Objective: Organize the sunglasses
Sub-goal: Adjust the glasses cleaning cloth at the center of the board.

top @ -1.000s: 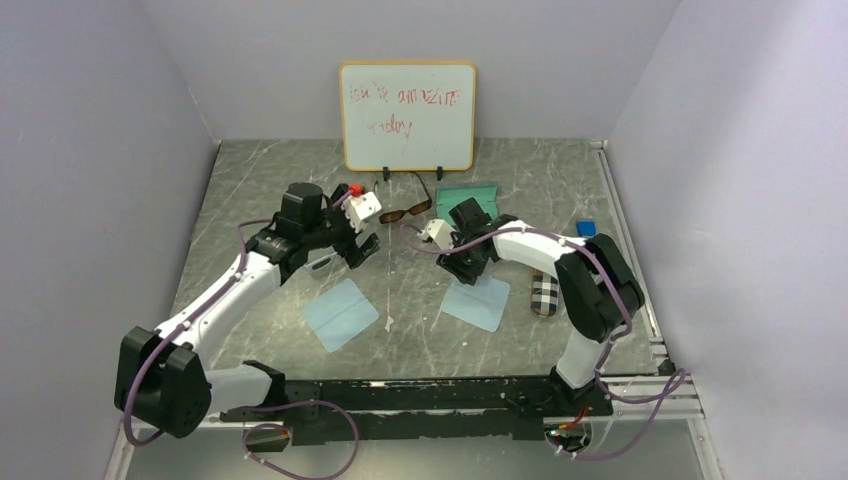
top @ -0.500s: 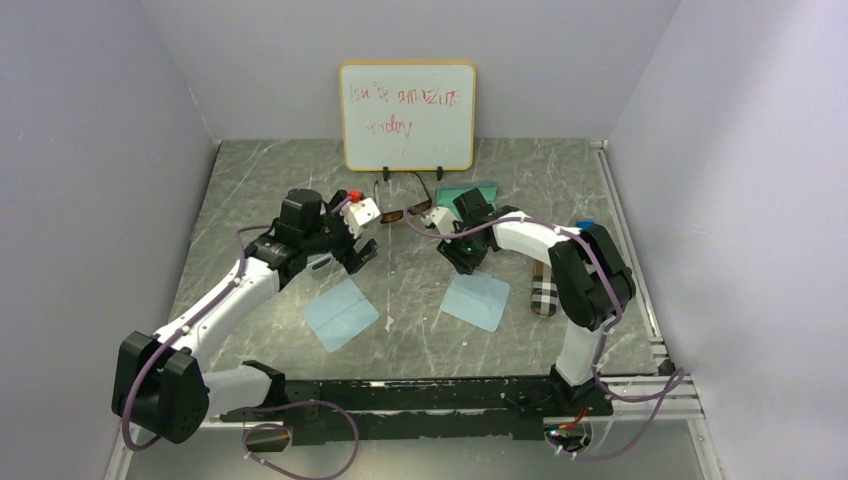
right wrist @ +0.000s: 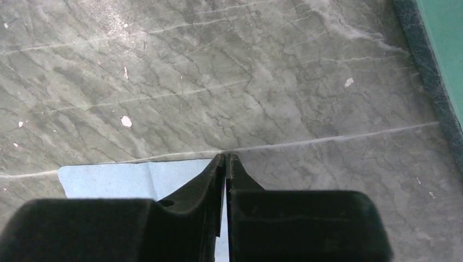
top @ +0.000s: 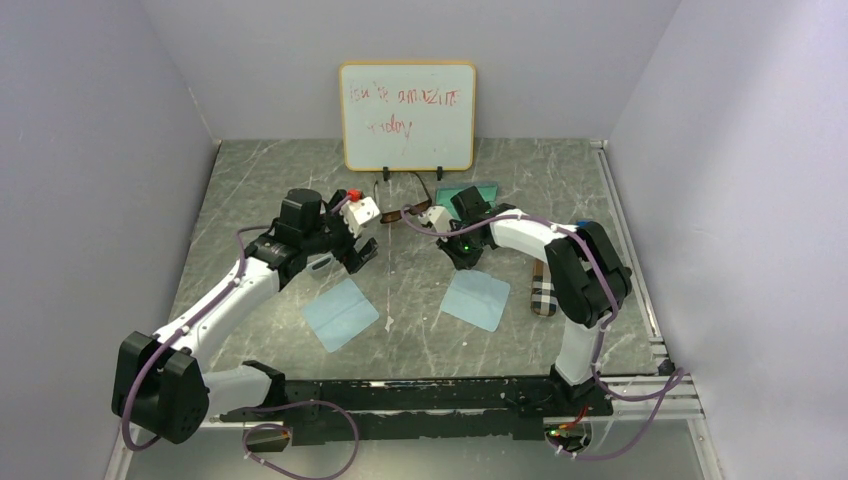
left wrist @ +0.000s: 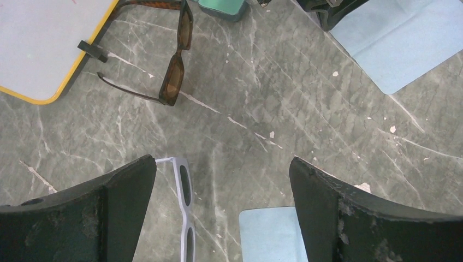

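Surveying the bench (left wrist: 306,109) from above, item by item. Left pincer (left wrist: 223,164): jaws wide apart, nothing in them, hanging over bare stone. White-framed sunglasses (left wrist: 184,218): lying flat on the bench, close against one finger of that pincer rather than centred between the two, with a light-blue cloth (left wrist: 267,234) just beside them. Brown sunglasses (left wrist: 176,65): temples unfolded, lying at the foot of the whiteboard (left wrist: 38,38), one temple running toward its yellow edge. Right pincer (right wrist: 225,158): jaws pressed together with nothing visible between them, low over the far edge of the second light-blue cloth (right wrist: 136,180), a teal case (right wrist: 445,43) off to one side. Plaid case (top: 543,290): beside that second cloth, untouched. Step in hand, as I judge it: the approach to a first pick, since neither pair is held. The left arm looks best placed for the white pair; it would need a small sideways shift to centre the frame, then a descent and a close across the bridge. The right would have to open before it could take anything. Edges: the whiteboard, its stand clip and the teal case crowd the brown pair, and both wrists are near it. Open room: the bare stone between the two cloths.
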Action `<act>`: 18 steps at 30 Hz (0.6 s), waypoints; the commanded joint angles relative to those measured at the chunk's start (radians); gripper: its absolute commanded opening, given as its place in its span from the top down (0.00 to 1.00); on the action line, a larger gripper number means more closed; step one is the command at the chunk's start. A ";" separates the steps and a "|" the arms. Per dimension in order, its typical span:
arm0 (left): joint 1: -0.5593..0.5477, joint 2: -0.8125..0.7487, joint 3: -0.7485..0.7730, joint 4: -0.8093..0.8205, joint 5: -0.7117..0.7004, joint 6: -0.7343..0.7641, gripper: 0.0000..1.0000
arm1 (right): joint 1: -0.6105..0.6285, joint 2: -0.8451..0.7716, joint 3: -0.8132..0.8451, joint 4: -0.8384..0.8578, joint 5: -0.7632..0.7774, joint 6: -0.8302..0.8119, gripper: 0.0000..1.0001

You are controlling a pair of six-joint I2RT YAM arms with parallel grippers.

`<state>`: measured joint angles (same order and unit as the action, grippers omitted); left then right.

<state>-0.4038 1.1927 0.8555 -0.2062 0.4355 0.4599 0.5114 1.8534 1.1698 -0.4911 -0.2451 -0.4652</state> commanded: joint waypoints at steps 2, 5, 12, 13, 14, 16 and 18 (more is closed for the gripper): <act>-0.004 -0.004 0.001 0.027 0.008 -0.010 0.03 | 0.000 0.032 0.017 -0.009 -0.023 -0.014 0.93; -0.004 -0.002 0.002 0.023 0.004 -0.008 0.03 | 0.003 0.039 0.052 -0.022 -0.040 -0.032 0.97; -0.001 -0.001 0.015 0.010 -0.035 -0.012 0.03 | 0.015 0.125 0.182 -0.039 -0.075 -0.080 1.00; 0.001 -0.002 0.017 0.009 -0.047 -0.012 0.03 | 0.019 0.137 0.200 -0.037 -0.079 -0.085 1.00; 0.004 -0.004 0.018 0.008 -0.059 -0.011 0.03 | 0.024 0.150 0.219 -0.036 -0.083 -0.091 1.00; 0.010 -0.011 0.019 0.007 -0.081 -0.013 0.03 | 0.035 0.174 0.261 -0.033 -0.098 -0.099 1.00; 0.020 -0.021 0.018 0.000 -0.093 -0.011 0.03 | 0.044 0.197 0.300 -0.028 -0.122 -0.099 1.00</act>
<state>-0.3992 1.1931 0.8555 -0.2070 0.3859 0.4576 0.5323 2.0079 1.3861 -0.5365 -0.3069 -0.5320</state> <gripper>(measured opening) 0.968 0.009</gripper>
